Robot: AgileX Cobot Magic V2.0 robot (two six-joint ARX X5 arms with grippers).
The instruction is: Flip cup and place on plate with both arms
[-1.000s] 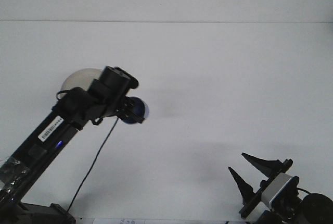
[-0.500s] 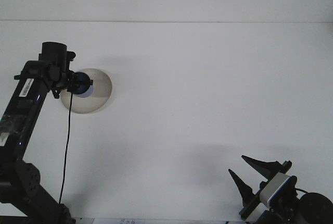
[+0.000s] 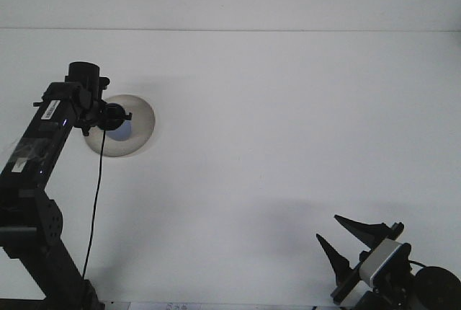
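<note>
Since a second ago, left arm (image 3: 43,144) has swung from mid-table back to the far left, carrying the cup (image 3: 121,130) over the plate (image 3: 140,119); over the last half second it shifted only slightly. Right gripper (image 3: 356,241) unchanged.

Cup: small, pale blue. It sits at the end of the left gripper (image 3: 115,119), over the plate's left half. Gripper body covers most of it; whether the cup touches the plate cannot be told. Left fingers hidden, so their spread cannot be told either.

Plate: round, greyish, shallow, far left of the white table (image 3: 288,144); its left rim is hidden by the arm. A black cable (image 3: 94,209) hangs from the wrist.

Right gripper: bottom right, well apart, black pointed fingers spread wide, holding nothing.
</note>
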